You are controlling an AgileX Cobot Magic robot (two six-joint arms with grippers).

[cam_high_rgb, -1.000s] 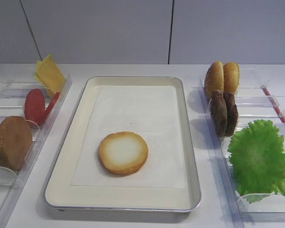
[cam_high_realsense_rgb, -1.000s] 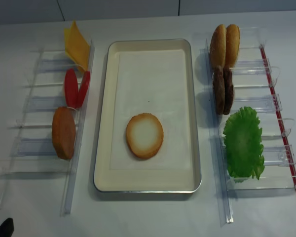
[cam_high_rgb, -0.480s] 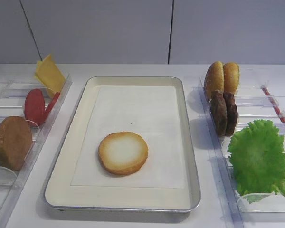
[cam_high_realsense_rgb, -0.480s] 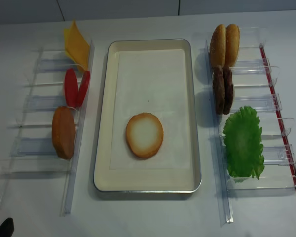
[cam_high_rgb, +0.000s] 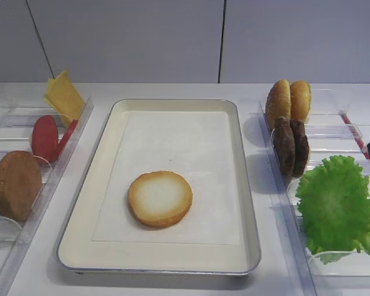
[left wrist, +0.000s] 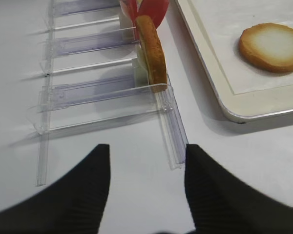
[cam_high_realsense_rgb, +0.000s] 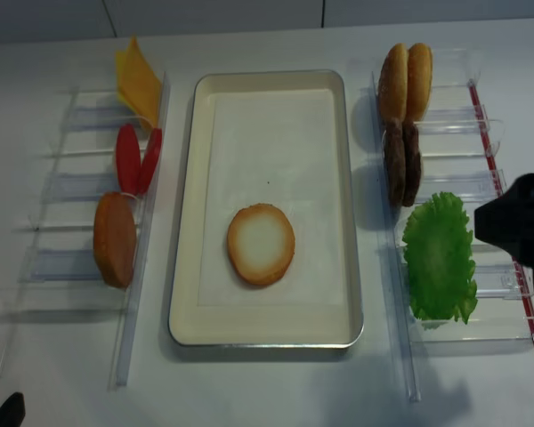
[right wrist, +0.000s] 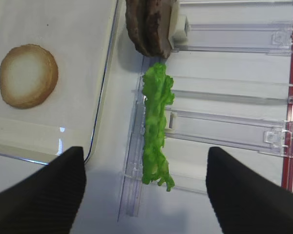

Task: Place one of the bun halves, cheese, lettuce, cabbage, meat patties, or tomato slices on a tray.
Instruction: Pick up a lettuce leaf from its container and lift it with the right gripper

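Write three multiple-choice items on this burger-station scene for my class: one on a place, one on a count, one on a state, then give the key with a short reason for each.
1. Where does the cut-face-up bun half lie?
A. on the tray
B. in the left rack
C. on the lettuce

2. How many meat patties stand in the right rack?
A. one
B. two
C. four

3. How are the right gripper's jaws?
A. shut on the lettuce
B. shut, empty
C. open, empty

Key: 1 A, it rests on the tray's paper liner. 2 B, two dark discs stand side by side. 3 C, the fingers stand wide apart either side of the lettuce, touching nothing.
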